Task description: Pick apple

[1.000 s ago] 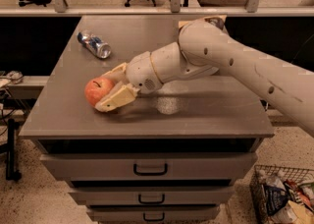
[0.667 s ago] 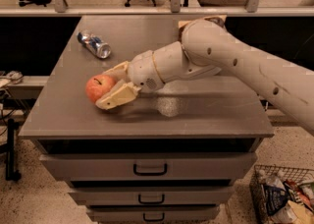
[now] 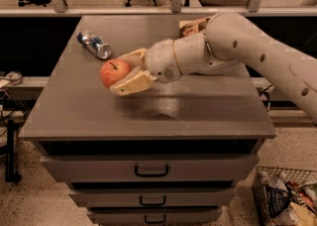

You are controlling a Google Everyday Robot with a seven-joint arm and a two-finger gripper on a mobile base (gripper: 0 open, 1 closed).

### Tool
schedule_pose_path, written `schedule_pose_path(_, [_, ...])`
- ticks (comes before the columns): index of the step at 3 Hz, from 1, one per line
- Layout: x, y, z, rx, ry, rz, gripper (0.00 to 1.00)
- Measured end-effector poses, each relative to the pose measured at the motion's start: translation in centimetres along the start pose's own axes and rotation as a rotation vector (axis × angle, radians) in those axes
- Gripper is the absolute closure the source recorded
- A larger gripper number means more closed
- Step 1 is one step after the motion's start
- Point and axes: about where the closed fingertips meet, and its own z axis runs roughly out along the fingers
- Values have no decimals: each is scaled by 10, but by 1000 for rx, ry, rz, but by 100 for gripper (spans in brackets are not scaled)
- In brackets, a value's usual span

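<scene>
The red-orange apple (image 3: 114, 73) with a short dark stem sits between the two cream fingers of my gripper (image 3: 123, 71), over the left middle of the grey cabinet top (image 3: 74, 116). One finger (image 3: 132, 55) lies behind the apple and the other (image 3: 132, 83) in front of it. The gripper is shut on the apple and seems to hold it a little above the surface. My white arm (image 3: 237, 46) reaches in from the right.
A crushed silver-blue can (image 3: 94, 44) lies at the back left, close behind the apple. A brown item (image 3: 192, 25) shows behind the arm. The cabinet has drawers (image 3: 151, 170) below. A wire basket (image 3: 285, 197) stands on the floor at the right. Office chairs stand behind.
The gripper, shut on the apple, has moved up and to the right, away from the cabinet's left edge.
</scene>
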Motion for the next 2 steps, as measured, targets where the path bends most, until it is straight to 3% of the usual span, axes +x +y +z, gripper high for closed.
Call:
schedule_pose_path(1, [-3, -21, -39, 74, -41, -14, 100])
schedule_pose_path(2, [-5, -24, -44, 84, -46, -19, 100])
